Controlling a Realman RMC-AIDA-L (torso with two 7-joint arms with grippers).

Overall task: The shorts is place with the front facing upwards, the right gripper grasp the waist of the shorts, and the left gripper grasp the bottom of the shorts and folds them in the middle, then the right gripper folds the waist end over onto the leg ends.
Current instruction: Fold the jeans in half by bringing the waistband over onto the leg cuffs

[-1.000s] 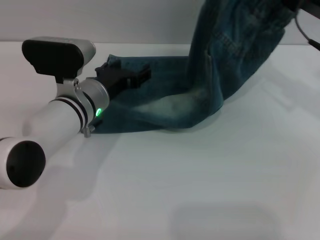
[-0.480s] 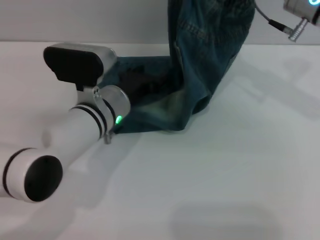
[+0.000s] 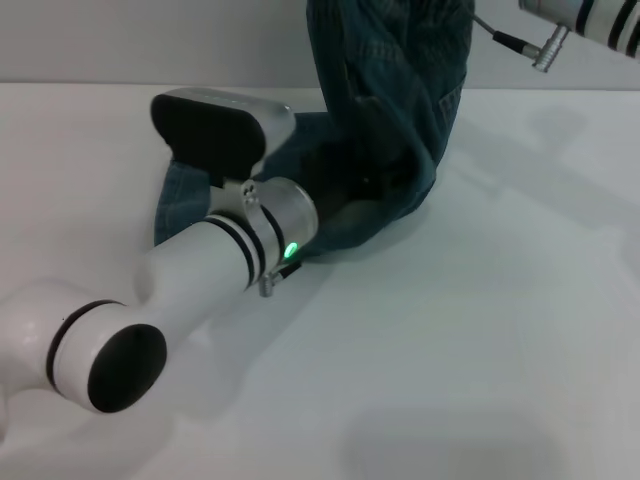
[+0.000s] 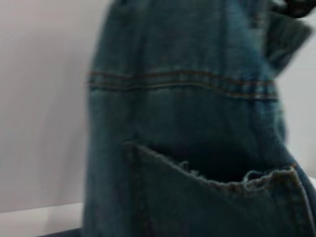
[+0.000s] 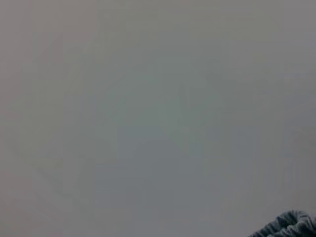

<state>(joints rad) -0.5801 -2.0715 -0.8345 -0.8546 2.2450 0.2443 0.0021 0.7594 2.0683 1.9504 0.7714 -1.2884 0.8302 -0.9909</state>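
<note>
While my left arm reaches low across the white worktop [image 3: 480, 330], my left gripper [image 3: 345, 195] lies buried under the denim, so I cannot tell how far my jaws stand apart or whether they clamp anything. Only my silver-white wrist with its black bands and green light shows, pressed against the cloth.

The shorts [image 3: 390, 90] hang in a tall drape from above the head view's top edge, their lower part resting on the worktop around my left wrist. My left wrist view shows denim close up: an orange double-stitched seam and, beneath it, a frayed raw edge [image 4: 217, 175].

My right arm [image 3: 585, 20] sits high at the far right, only its wrist in sight; my right jaws are out of view. A corner of puckered fabric [image 5: 291, 224] shows in my right wrist view.

No brand, label or writing is readable.
</note>
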